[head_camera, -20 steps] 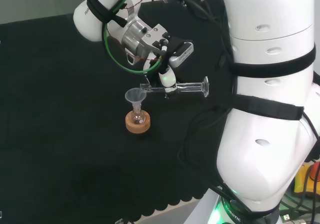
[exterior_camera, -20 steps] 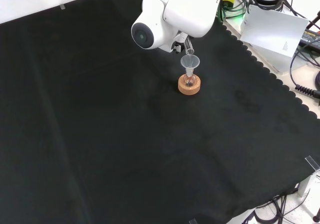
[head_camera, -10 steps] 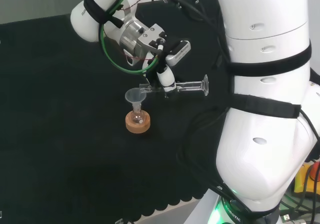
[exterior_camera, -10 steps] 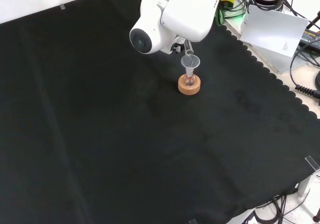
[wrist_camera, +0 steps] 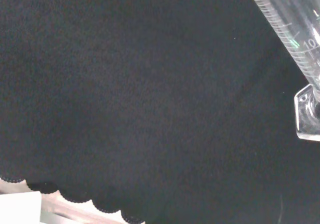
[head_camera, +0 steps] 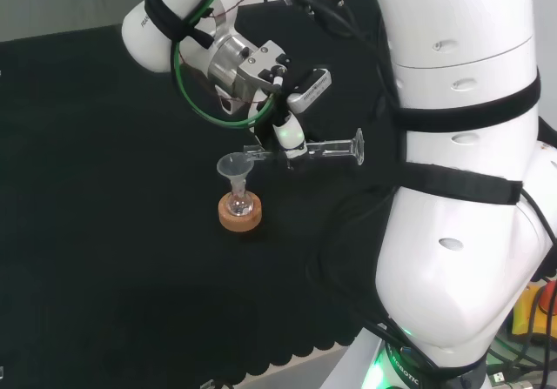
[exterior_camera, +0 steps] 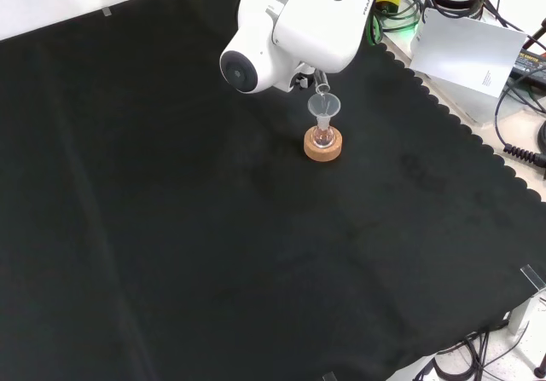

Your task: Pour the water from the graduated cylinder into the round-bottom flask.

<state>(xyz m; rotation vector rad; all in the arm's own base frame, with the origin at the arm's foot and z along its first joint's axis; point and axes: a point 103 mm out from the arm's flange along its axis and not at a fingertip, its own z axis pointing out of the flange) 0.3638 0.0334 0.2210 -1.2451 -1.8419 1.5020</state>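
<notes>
We see the black cloth [exterior_camera: 213, 253] covering the bench, with the white arm [head_camera: 461, 171] at the right of the head view. In that view the hand [head_camera: 287, 132] sits left of the arm links, its fingers curled round the graduated cylinder [head_camera: 326, 150], which lies roughly level above the cloth: its base points right, toward the arm, and its mouth points left, over the rim of the funnel [head_camera: 235, 167]. In the wrist view we note the printed scale and the foot of the cylinder [wrist_camera: 295, 43] against the cloth. The funnel stands in the neck of the round-bottom flask [head_camera: 240, 204], and the flask rests on a cork ring [head_camera: 240, 217]. In the front view the funnel [exterior_camera: 323, 106] and the flask [exterior_camera: 323, 133] stand just below a large white link of the arm, on the far right part of the cloth.
</notes>
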